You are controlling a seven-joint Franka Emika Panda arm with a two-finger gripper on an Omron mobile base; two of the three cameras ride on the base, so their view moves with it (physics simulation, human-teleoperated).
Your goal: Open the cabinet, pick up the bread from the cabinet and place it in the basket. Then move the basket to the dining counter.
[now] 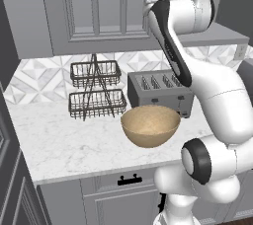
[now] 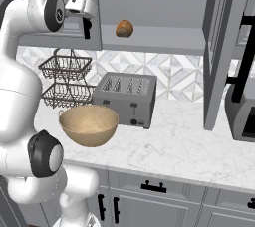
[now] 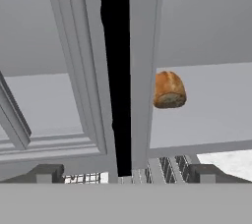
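Jaws wide open and empty near the cabinet handle (image 3: 117, 70); bread (image 3: 169, 90) looks light, soft — grip gently across its middle.

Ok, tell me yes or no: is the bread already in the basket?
No, the bread sits on the shelf inside the open cabinet, while the basket below on the worktop holds nothing.

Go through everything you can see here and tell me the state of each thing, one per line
Cabinet: right door swung open, left door shut.
Bread: resting on the cabinet shelf, untouched.
Basket: upright on the worktop, empty.
Toaster: on the worktop behind the basket, slots empty.
Wire rack: both tiers empty.
Gripper: fingers open, holding nothing, at the shut door's black handle.
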